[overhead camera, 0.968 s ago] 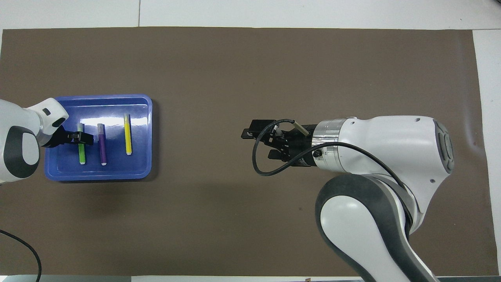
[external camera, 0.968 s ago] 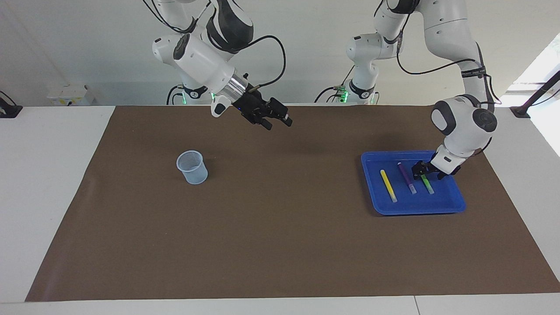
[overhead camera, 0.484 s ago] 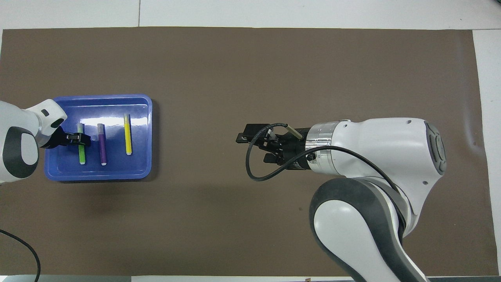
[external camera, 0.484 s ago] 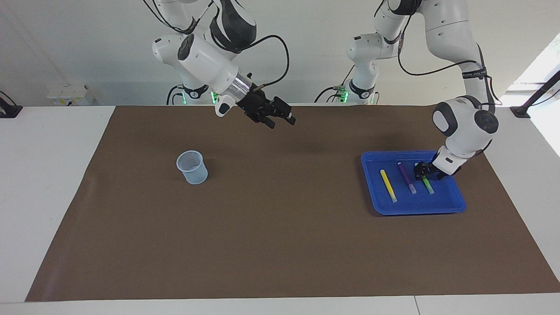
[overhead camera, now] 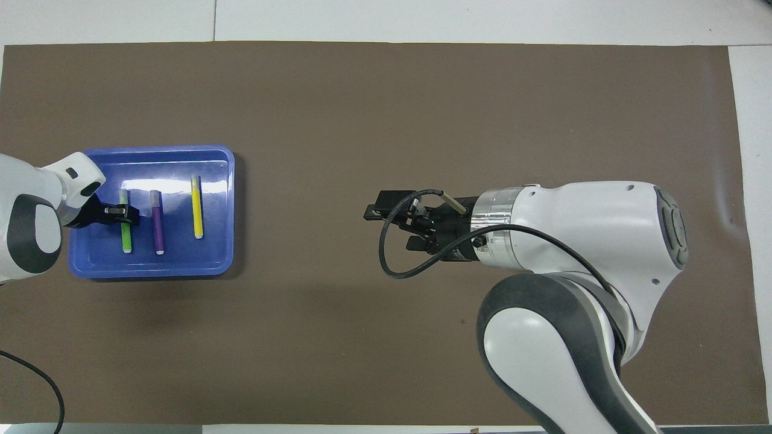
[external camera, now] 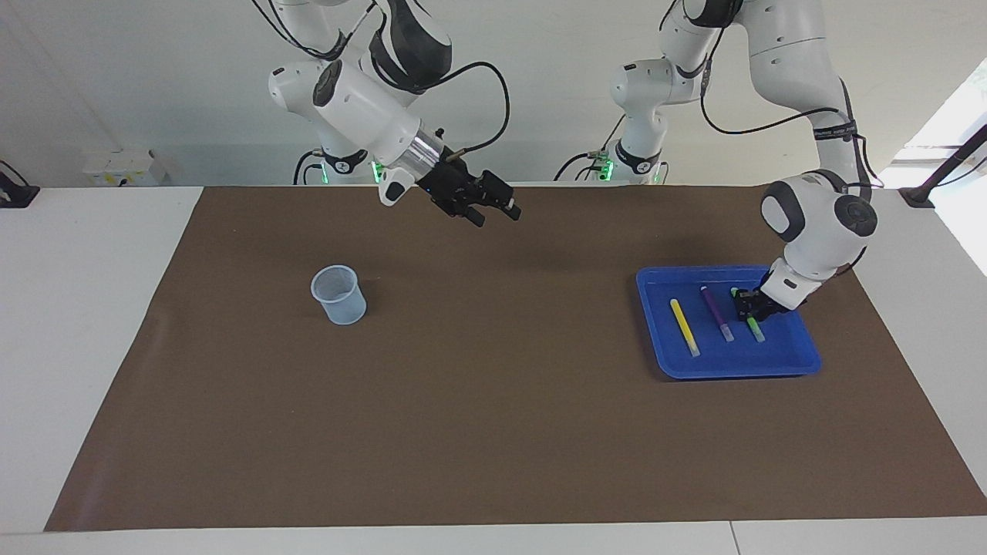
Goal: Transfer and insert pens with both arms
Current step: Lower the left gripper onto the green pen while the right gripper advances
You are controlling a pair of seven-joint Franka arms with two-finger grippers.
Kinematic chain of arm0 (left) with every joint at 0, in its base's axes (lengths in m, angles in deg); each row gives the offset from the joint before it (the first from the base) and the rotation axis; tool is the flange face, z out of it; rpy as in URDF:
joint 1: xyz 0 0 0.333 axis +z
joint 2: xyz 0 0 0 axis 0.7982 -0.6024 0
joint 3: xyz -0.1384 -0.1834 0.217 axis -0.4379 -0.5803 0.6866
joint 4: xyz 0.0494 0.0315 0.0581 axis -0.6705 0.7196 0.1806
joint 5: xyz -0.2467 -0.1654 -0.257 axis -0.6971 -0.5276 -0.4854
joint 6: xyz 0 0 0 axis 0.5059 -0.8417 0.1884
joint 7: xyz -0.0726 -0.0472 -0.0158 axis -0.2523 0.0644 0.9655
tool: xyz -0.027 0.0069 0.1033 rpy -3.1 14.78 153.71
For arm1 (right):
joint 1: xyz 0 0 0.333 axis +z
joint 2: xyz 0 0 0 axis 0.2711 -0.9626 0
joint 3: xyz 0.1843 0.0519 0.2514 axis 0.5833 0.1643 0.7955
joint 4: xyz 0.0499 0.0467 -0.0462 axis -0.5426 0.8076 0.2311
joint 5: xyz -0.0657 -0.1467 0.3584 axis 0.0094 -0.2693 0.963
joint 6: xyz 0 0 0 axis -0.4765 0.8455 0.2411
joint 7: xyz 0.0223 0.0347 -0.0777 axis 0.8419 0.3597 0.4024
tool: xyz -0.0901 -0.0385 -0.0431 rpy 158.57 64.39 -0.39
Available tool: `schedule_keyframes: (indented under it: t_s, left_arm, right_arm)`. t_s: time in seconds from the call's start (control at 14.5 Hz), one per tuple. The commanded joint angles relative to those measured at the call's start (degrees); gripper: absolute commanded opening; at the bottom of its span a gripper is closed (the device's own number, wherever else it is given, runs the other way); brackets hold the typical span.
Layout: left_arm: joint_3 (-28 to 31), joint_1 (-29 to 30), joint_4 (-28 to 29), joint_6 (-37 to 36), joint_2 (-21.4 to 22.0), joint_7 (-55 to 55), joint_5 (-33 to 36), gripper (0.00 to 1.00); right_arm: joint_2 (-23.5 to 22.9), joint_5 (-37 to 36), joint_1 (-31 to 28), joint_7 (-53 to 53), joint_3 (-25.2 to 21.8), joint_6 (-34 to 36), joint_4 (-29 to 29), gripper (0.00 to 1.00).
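Probably a robotics lab: two white arms (external camera: 370, 116) mounted at a paper-covered table (external camera: 100, 324) against bare white walls.

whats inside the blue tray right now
Three pens lie side by side in the blue tray: a yellow pen, a purple pen and a green pen. The left gripper sits down over the green pen, covering its middle.
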Motion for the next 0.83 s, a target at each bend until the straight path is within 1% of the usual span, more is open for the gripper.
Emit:
schedule_keyframes:
  t_s: [0.0,0.21,0.28,0.62,0.69,0.76]
  left_arm:
    - [0.1,0.0,-0.2,1.1,-1.2,0.1,-0.3,0.24]
    - [0.2,-0.2,-0.7,1.1,-1.3,0.2,-0.3,0.02]
    - [0.2,-0.2,-0.7,1.1,-1.3,0.2,-0.3,0.00]
    - [0.1,-0.3,-1.6,0.3,-1.3,0.0,-0.3,0.00]
    - [0.1,-0.3,-3.0,-0.8,-1.3,0.0,-0.3,0.00]
    - [0.1,-0.3,-5.0,-3.9,-1.3,0.0,-0.4,0.00]
  right_arm:
    - [0.3,3.0,-0.3,-0.3,0.0,0.0,0.1,1.00]
    - [0.2,3.5,-0.5,-0.3,0.0,0.1,-0.1,1.00]
    - [0.2,3.5,-0.5,-0.3,0.0,0.1,-0.1,1.00]
    - [0.2,4.5,-0.5,-0.1,0.0,0.0,-0.1,1.00]
    - [0.2,4.5,-0.5,-0.1,0.0,0.0,-0.1,1.00]
    - [0.2,4.5,-0.5,-0.1,0.0,0.0,-0.2,1.00]
